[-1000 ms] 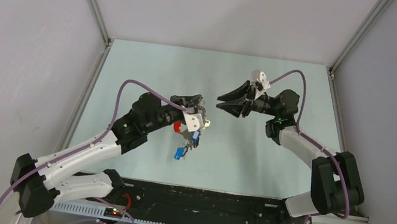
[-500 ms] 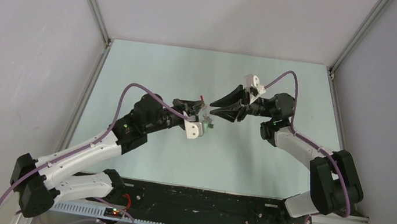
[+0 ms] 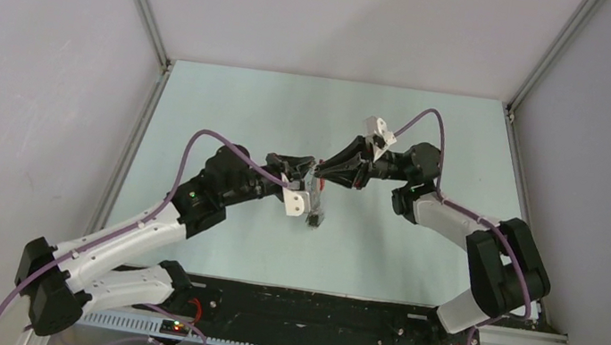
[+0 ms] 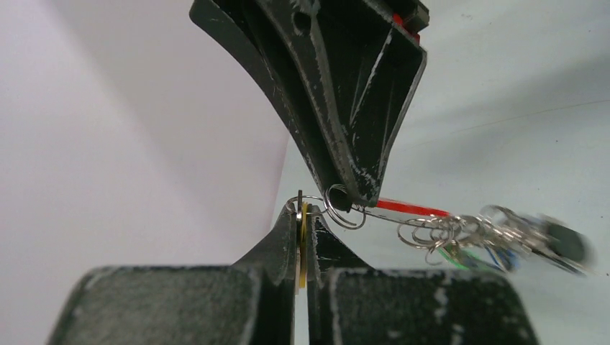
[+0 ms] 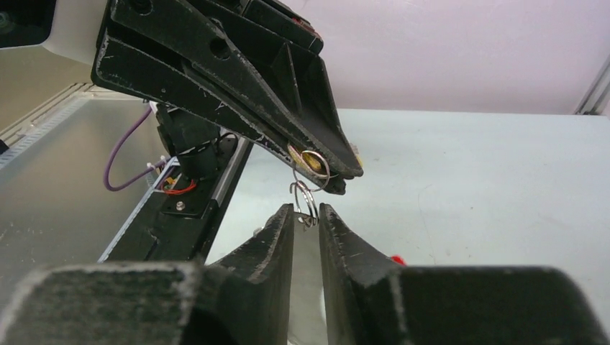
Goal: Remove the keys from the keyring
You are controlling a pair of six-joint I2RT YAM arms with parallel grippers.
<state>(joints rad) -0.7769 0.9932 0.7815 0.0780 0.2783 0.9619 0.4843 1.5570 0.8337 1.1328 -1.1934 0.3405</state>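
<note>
My left gripper (image 4: 303,212) is shut on a yellow-headed key (image 4: 303,244), whose small split ring shows at the fingertips. My right gripper (image 5: 307,213) meets it tip to tip and is closing on the silver end of the keyring (image 4: 410,208), whose red strip runs off to the right. The other keys (image 4: 496,241), blurred, with green, blue and dark heads, hang from rings on it. In the top view both grippers, left (image 3: 309,173) and right (image 3: 326,174), meet above the table's middle with the keys (image 3: 313,219) dangling below. The yellow key also shows in the right wrist view (image 5: 311,159).
The pale green table (image 3: 417,251) is boxed in by grey walls with aluminium posts (image 3: 141,0) at the back corners. A black rail (image 3: 310,309) with the arm bases runs along the near edge. The purple cables loop over both arms.
My right gripper has moved left to the left gripper's tips and is still closing. My left gripper has turned, so the hanging key bunch swung from its left side to beneath the tips.
</note>
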